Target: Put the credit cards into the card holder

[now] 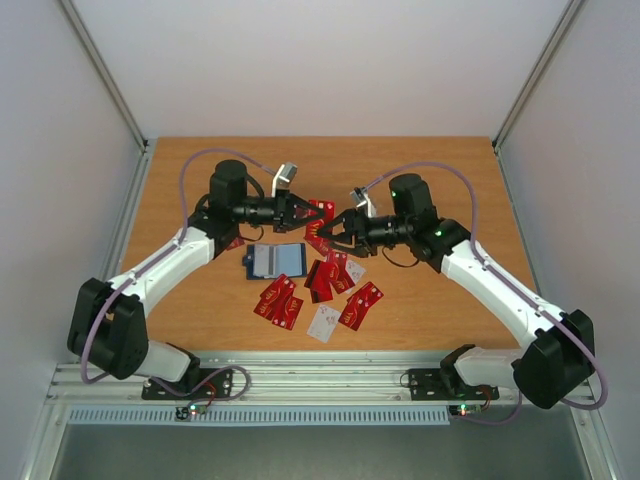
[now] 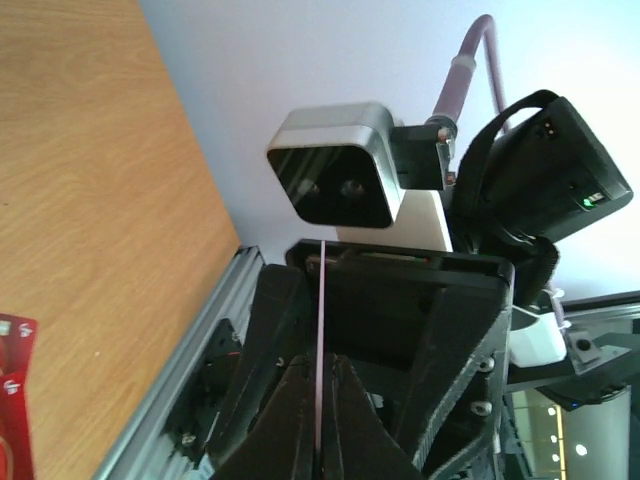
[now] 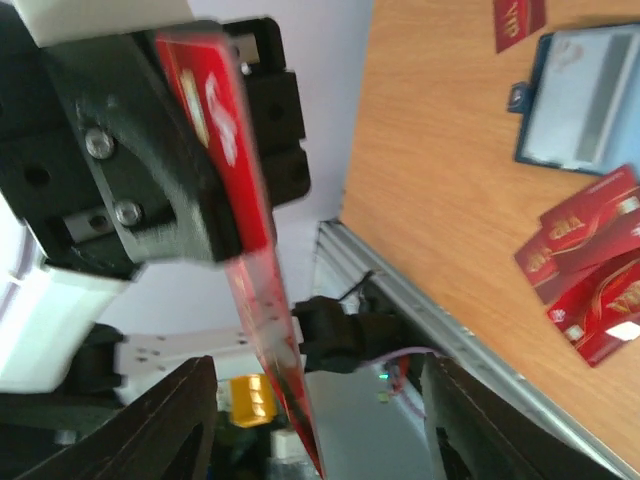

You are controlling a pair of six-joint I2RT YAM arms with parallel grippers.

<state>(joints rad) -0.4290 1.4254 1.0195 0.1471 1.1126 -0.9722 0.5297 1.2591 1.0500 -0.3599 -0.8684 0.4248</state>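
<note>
**Many cards loose, one visibly slotted**

Above: card holder (image 1: 275, 261) lies open, credit cards (image 1: 325, 280) scattered beside it. Left wrist: your left gripper (image 2: 320, 375) pinches one card (image 2: 322, 300) edge-on. Right wrist: your right gripper (image 3: 320, 425) stands spread.

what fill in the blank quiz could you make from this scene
The left gripper is shut on a ___ card. The right gripper, its jaws apart, holds ___. The card holder lies ___ on the table.
Missing words: red; nothing; open
</note>
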